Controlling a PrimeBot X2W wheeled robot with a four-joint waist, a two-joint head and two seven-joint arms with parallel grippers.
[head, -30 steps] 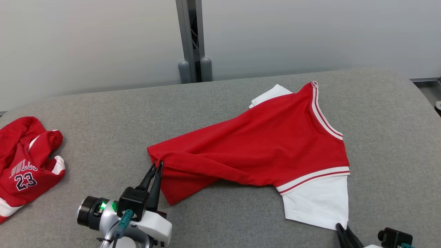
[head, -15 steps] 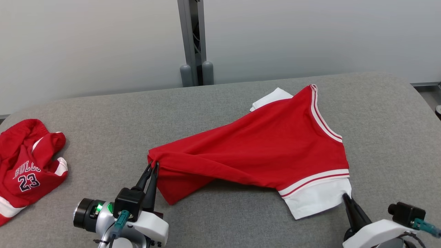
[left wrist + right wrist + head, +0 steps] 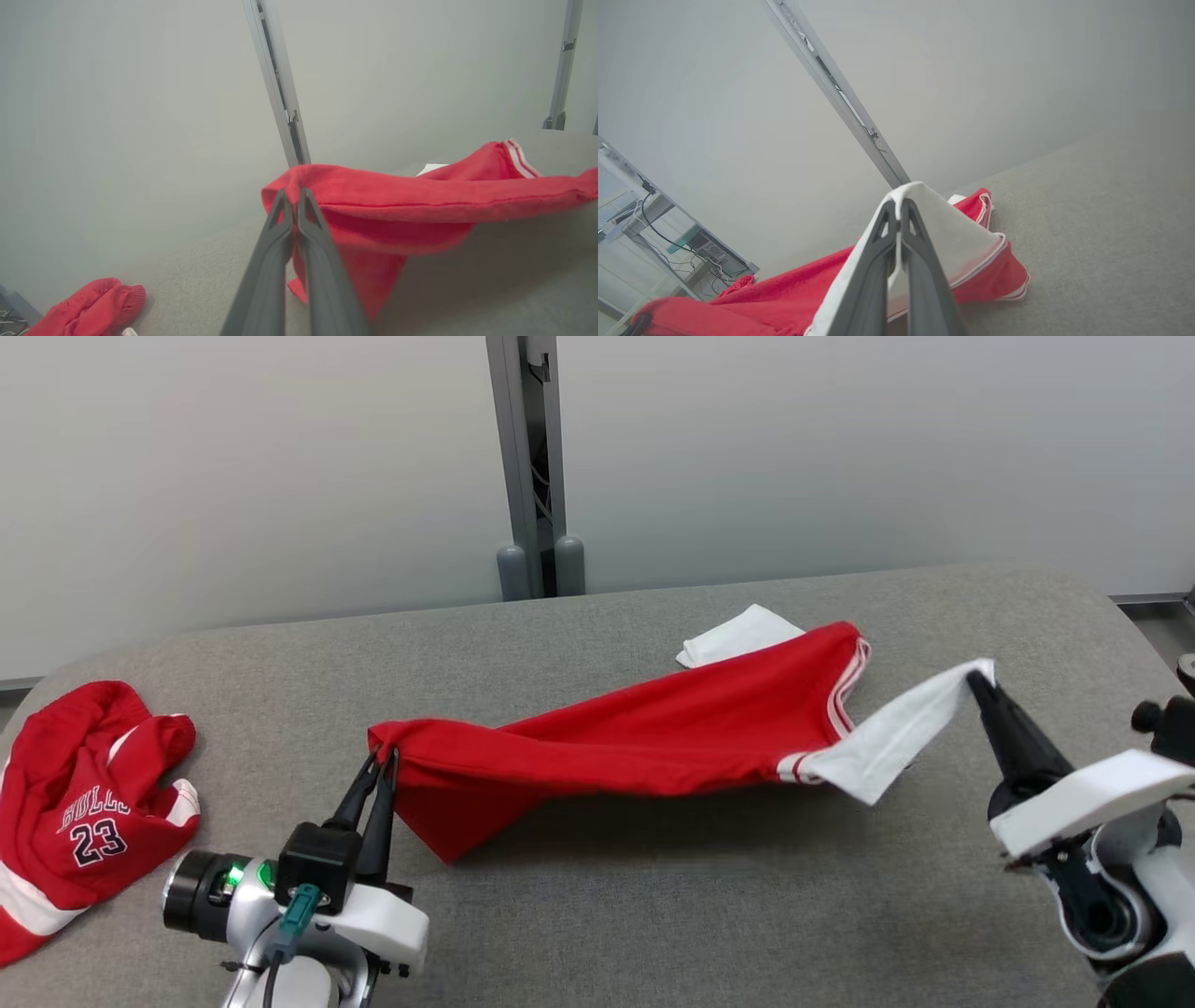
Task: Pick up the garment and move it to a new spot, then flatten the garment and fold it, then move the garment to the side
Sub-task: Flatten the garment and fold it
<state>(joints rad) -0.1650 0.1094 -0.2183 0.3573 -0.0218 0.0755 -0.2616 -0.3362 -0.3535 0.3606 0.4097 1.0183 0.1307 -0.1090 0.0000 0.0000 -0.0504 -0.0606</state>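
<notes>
**Head view: garment being raised by two opposite ends**

Head view is showing the garment [image 3: 653, 737] hanging across the middle of the frame, stretched between both grippers. It is mostly lifting off the worktop [image 3: 653, 933] and casting a shadow beneath it. The left gripper [image 3: 381, 758], at lower left, is pinching the red hem corner. Its jaws are clenched on the cloth, and the left wrist view is showing them meeting on the red fold at centre frame. The right gripper [image 3: 977, 679], at right of centre, is gripping the tip of the white sleeve [image 3: 887, 737]. Its jaws are closed on the sleeve, which is pulling into a taut strip.

Holding opposite ends is probably serving to spread the cloth, so it is travelling without bunching and landing flat. The far sleeve [image 3: 738, 635] is resting on the worktop at upper centre, so the lift is looking only partly done. A jersey [image 3: 84, 803] is lying crumpled at the left edge, well apart.
</notes>
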